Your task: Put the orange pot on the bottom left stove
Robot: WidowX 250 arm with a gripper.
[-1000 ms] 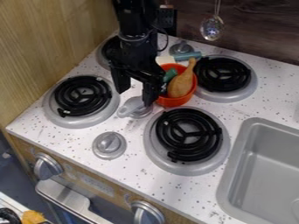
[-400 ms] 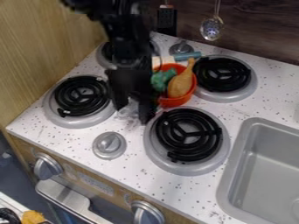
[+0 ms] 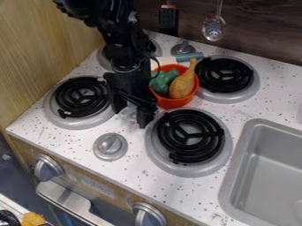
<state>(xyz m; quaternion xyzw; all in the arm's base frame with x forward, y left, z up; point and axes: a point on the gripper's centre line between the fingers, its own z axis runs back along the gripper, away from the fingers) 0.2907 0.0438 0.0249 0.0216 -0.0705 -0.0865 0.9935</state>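
The black gripper [image 3: 131,118] hangs low over the middle of the stove top, between the left and front burners, its two fingers apart with nothing held. Just behind and right of it is the orange pot [image 3: 171,103], between the burners. In the pot lie a brown drumstick-shaped toy [image 3: 183,84] and a green toy [image 3: 163,81]; the arm hides part of the pot's left side. The bottom left burner [image 3: 81,98] has a black coil in a silver drip pan.
Other burners stand at front right [image 3: 190,134], back right [image 3: 225,75] and back left, partly behind the arm. A silver knob [image 3: 110,146] rises near the front. The sink [image 3: 265,172] is at right. A blue-green handled item [image 3: 189,56] lies behind the pot.
The gripper has moved forward and slightly left from beside the pot, which has stayed in place. More of the green toy shows.
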